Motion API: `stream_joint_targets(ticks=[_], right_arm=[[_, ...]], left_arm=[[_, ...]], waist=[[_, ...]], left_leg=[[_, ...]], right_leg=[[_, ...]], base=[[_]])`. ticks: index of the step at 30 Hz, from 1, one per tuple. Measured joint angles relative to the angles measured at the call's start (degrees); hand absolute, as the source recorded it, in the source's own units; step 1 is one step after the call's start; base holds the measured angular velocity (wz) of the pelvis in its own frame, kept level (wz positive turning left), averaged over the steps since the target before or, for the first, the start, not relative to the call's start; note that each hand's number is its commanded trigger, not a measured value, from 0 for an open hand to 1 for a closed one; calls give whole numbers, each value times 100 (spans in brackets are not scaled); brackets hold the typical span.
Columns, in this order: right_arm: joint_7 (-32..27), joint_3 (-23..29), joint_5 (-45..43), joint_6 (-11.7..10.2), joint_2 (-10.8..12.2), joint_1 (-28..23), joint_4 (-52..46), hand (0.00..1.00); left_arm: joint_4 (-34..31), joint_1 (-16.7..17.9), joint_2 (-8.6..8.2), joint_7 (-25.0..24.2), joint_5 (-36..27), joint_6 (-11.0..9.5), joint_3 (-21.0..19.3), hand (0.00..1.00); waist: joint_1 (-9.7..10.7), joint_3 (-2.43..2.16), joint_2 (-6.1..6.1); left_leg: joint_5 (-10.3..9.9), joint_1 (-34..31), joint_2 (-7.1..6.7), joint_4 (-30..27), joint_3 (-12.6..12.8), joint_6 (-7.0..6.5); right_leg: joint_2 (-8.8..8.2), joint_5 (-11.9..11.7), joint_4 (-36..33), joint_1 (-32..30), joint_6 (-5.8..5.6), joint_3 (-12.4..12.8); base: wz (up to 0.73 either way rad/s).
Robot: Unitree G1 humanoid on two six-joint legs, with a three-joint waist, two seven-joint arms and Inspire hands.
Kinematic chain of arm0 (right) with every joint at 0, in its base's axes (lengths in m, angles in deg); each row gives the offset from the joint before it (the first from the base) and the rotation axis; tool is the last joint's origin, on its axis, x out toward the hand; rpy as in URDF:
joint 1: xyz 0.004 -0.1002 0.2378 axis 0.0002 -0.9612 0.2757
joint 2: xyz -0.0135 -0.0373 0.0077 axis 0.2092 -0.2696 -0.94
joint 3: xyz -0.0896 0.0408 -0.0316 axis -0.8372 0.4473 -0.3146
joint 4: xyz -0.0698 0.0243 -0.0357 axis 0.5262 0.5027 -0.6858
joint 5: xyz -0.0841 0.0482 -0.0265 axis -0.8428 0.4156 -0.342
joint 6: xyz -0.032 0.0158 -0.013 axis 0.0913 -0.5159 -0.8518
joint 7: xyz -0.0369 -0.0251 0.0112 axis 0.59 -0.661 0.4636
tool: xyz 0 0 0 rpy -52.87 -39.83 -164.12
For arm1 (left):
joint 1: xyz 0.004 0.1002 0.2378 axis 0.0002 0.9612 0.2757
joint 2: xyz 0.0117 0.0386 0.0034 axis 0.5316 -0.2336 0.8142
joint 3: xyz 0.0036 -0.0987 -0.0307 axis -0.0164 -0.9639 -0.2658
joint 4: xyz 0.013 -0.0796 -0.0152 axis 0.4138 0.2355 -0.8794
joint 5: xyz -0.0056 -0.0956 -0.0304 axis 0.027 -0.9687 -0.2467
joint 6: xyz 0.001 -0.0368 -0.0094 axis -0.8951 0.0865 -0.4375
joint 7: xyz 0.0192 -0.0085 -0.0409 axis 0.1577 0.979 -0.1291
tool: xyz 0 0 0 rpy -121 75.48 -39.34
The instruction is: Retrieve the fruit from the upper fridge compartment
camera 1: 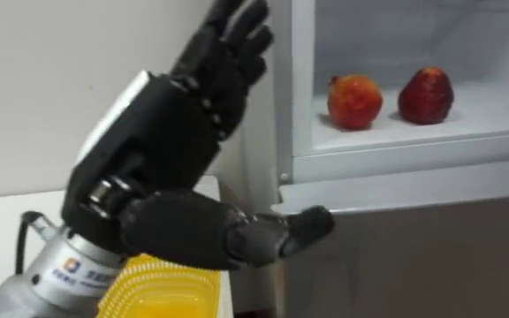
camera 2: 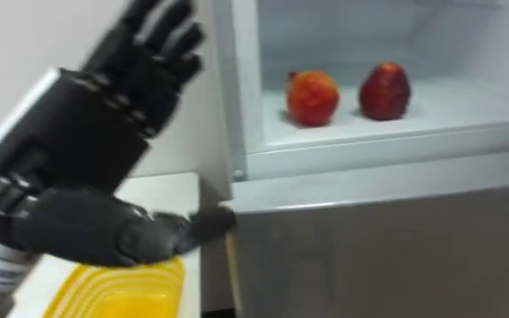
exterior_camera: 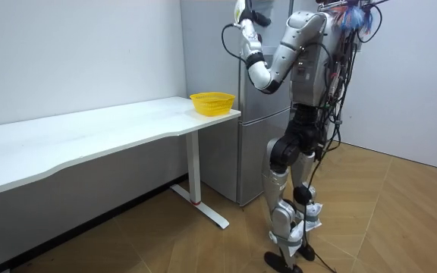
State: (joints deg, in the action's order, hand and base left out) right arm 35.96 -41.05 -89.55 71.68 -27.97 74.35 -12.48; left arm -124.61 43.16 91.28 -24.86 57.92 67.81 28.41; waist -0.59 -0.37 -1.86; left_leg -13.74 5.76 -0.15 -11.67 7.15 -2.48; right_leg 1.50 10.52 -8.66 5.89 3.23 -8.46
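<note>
You held the left hand (camera 1: 162, 132) up, fingers spread and empty, beside the open upper fridge (camera 1: 396, 163), where an orange-red fruit (camera 1: 354, 102) and a dark red fruit (camera 1: 426, 95) sat side by side on its shelf (camera 1: 493, 110).

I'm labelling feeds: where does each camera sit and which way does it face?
Left eye view: robot's head, facing the open upper fridge and two red fruits; open left hand raised in front.
Right eye view: beside it, same scene.
Room view: across the room, facing the whole robot at the fridge.
All share the left hand and yellow basket.
</note>
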Motion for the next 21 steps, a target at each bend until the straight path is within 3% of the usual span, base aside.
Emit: stream_joint_targets(ticks=[5,12,14,15,18,19,21], right_arm=[[-49,7,-30,-29,77,-217,-72,0],[-82,203,-140,-60,152,-481,-162,0],[-114,309,-131,-55,153,-539,-185,0],[-113,335,-137,-53,153,-536,-213,0],[-86,536,-146,24,159,-580,-209,0],[-81,529,-138,71,151,-594,-239,0],[-106,516,-104,78,151,-641,-275,0]], left_arm=[[-247,15,5,656,343,-434,-812,0],[-332,408,3,1574,494,-729,-2038,0],[-247,867,-20,1876,498,-804,-2423,0],[-157,1018,-20,1930,508,-856,-2471,0],[551,1943,-33,1979,589,-832,-2566,0],[920,2367,-72,1994,545,-751,-2541,0],[1797,3051,-328,2107,348,-604,-2382,0]], waist=[[-301,-23,-16],[-624,-28,-11],[-626,-18,-40],[-631,-16,-53],[-596,-2,-86],[-592,1,-109],[-596,2,-101]], left_leg=[[25,30,-41,5,-161,2],[32,96,-62,-7,-269,8],[32,97,-70,-12,-302,8],[32,85,-75,-14,-329,9],[50,78,-123,-18,-448,-1],[50,82,-125,-22,-451,-1],[51,83,-138,-45,-462,-2]], right_leg=[[-45,39,-21,63,-6,-190],[-69,113,-46,144,6,-286],[-77,113,-45,166,6,-332],[-79,116,-46,167,3,-345],[-133,194,-146,146,-15,-436],[-140,207,-174,141,-15,-438],[-154,228,-220,135,-12,-439]], base=[[14],[9],[9],[17],[18],[0],[0]])
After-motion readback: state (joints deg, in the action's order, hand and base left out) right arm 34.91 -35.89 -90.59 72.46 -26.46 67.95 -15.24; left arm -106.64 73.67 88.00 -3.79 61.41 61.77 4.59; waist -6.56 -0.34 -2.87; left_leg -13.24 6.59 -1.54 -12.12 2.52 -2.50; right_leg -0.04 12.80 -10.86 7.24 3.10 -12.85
